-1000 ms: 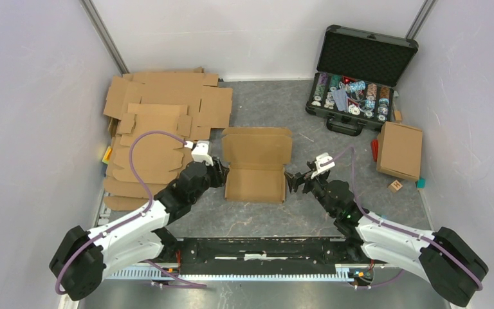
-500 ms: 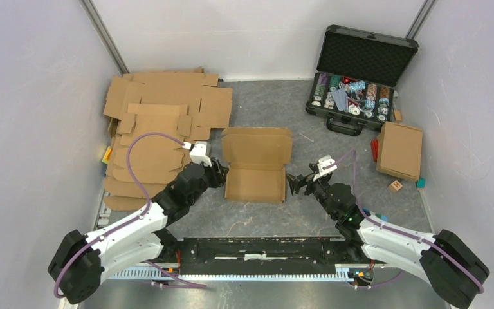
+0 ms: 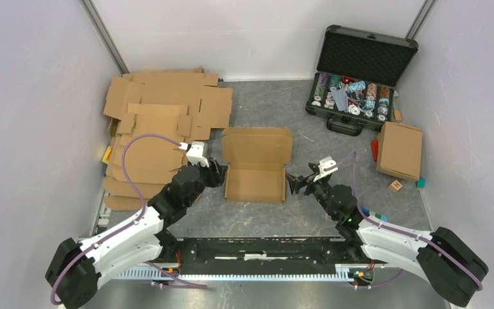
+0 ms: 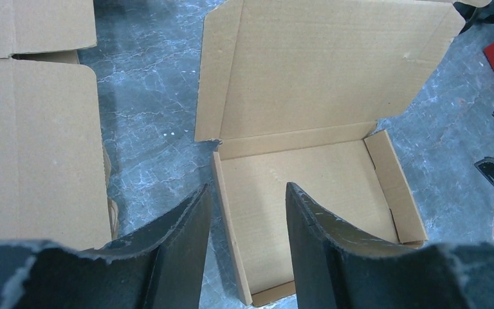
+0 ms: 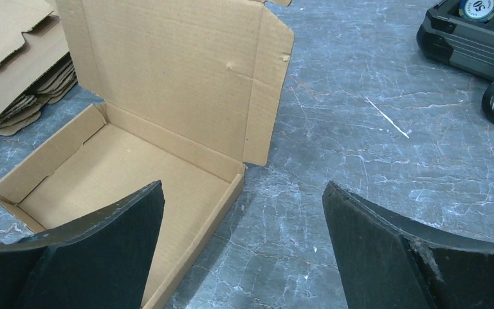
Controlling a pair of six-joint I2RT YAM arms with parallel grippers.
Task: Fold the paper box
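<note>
The paper box lies in the middle of the table as an open brown tray, its lid leaning up and back behind it. My left gripper is open at the tray's left side. In the left wrist view its gripper straddles the tray's left wall without touching it. My right gripper stands wide open at the tray's right side. In the right wrist view, the right gripper has one finger over the tray and the other over bare table. Neither holds anything.
A pile of flat cardboard blanks covers the back left, close to the left arm. An open black case of poker chips stands at the back right. A closed cardboard box and small bits lie by the right wall.
My right gripper has opened a little wider and drawn slightly back toward the near edge. The left arm has shifted slightly. The box has not moved.
</note>
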